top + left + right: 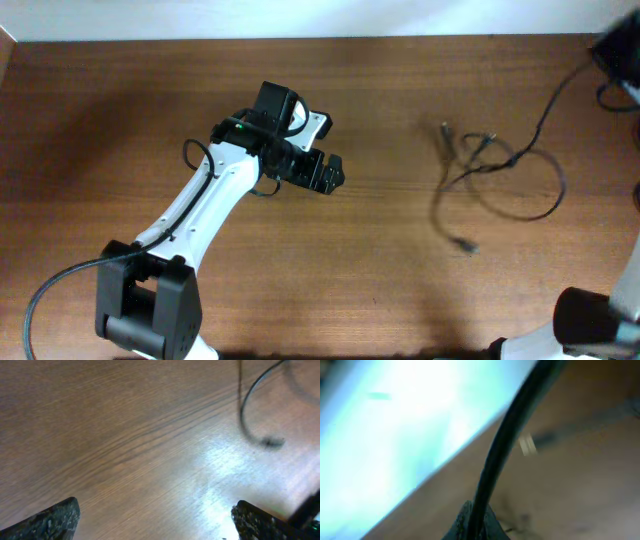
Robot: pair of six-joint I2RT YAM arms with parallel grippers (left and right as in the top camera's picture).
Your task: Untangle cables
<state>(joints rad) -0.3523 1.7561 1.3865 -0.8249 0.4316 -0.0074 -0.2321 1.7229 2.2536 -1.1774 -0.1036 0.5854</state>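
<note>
The cables (497, 163) lie as a loose tangle of thin black cords on the right half of the wooden table (380, 280), one plug end (466, 246) pointing toward the front. One strand (547, 112) rises from the tangle to the far right corner, where my right gripper (618, 52) shows as a dark blur. In the right wrist view that gripper (472, 522) is shut on this black cable (510, 435). My left gripper (336, 172) hovers open left of the tangle. Its view shows its fingertips (50, 520) wide apart over bare wood, with a cable loop (243, 415) ahead.
The left arm (200, 210) stretches from its base (150, 305) at the front left. The right arm's base (590, 320) stands at the front right. A pale, yellowish plug (527, 445) appears blurred on the wood in the right wrist view.
</note>
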